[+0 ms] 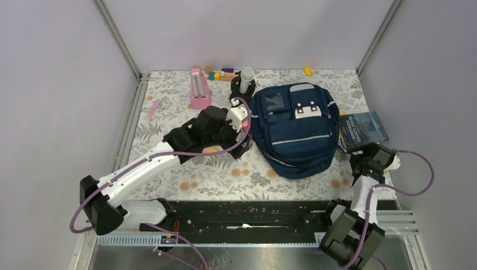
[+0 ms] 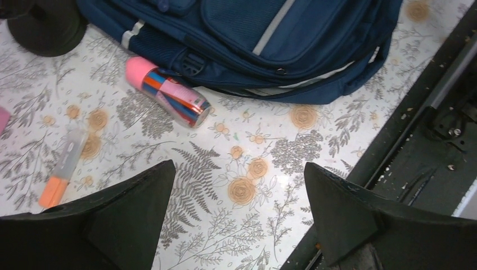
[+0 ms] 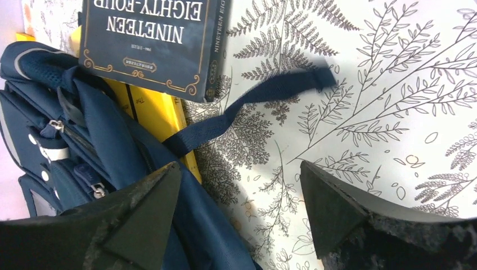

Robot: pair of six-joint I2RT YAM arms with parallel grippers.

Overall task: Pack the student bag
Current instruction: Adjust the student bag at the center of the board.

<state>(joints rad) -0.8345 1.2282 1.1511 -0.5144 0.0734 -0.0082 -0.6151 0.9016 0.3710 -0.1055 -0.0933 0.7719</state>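
The student bag [image 1: 295,126] is a navy backpack lying flat in the middle of the table, front patches up. My left gripper [image 2: 239,174] hovers open over bare tablecloth just off the bag's left side [image 2: 253,39], with nothing between its fingers. A pink-capped striped tube [image 2: 169,93] lies against the bag's edge, and an orange highlighter [image 2: 62,169] lies further left. My right gripper [image 3: 240,174] is open at the bag's right side [image 3: 112,140], its left finger over the blue fabric and holding nothing. A loose blue strap [image 3: 253,107] trails across the cloth ahead of it.
A dark book titled Nineteen Eighty-Four [image 3: 152,39] lies right of the bag, partly over a yellow book [image 3: 157,118]. At the back are a pink case [image 1: 199,89], a black stand with a white cylinder [image 1: 243,84] and small coloured blocks [image 1: 222,74]. A black rail [image 1: 247,214] runs along the near edge.
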